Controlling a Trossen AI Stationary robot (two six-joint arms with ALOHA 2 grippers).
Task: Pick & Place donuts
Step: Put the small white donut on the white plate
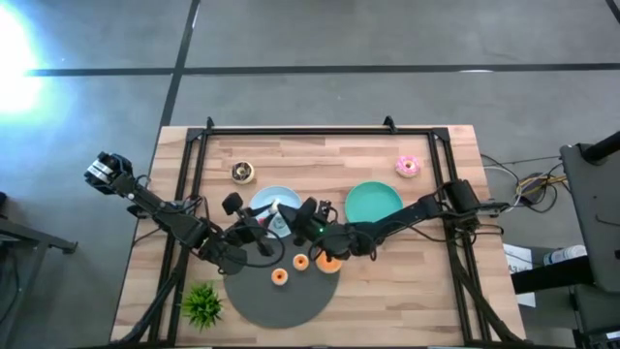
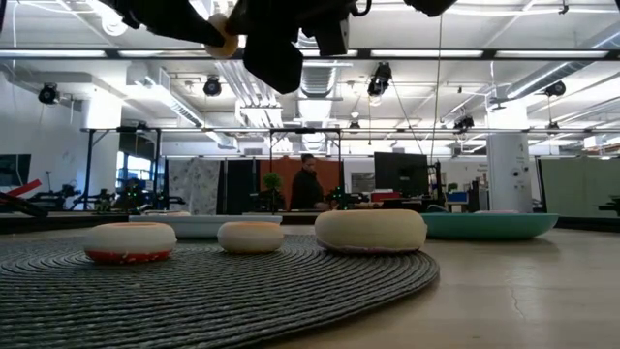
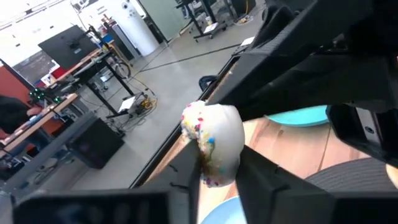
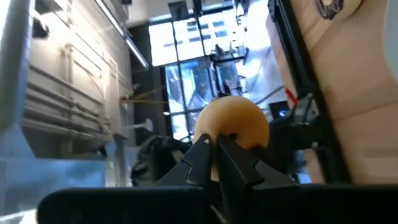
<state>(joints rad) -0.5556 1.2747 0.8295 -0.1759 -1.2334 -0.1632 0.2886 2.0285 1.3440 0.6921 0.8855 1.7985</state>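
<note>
Both grippers hang above the table's middle, each shut on the same small donut. My left gripper (image 1: pixel 263 226) (image 3: pixel 214 168) stands over the light blue plate (image 1: pixel 281 197) with a white, sprinkle-iced donut (image 3: pixel 211 140). My right gripper (image 1: pixel 308 227) (image 4: pixel 217 155) is beside it, holding the same donut (image 4: pixel 233 124). Three donuts (image 1: pixel 279 276) (image 1: pixel 300 262) (image 1: pixel 329 263) lie flat on the dark round mat (image 1: pixel 281 301); the low view shows them (image 2: pixel 130 241) (image 2: pixel 250 236) (image 2: pixel 370 230) icing down. A pink donut (image 1: pixel 408 166) and a brown one (image 1: pixel 242 173) lie on the bare wood. My left gripper pinches the sprinkled donut between its two fingers (image 3: pixel 186 168), one on each flat face at the lower rim (image 3: pixel 214 171). The donut stands on edge between them, lifted clear of the plate and table. My right gripper pinches the same donut at its rim (image 4: pixel 219 138), caught only at the nearly closed fingertips (image 4: pixel 202 152). The donut is lifted clear and sticks out beyond the fingertips.
A green plate (image 1: pixel 373 204) (image 2: pixel 489 225) sits right of the blue one (image 2: pixel 194 225). A small green plant (image 1: pixel 201 305) stands at the near left corner. A black frame (image 1: pixel 320 131) runs along the table's far and side edges. A person (image 2: pixel 308 184) stands far behind.
</note>
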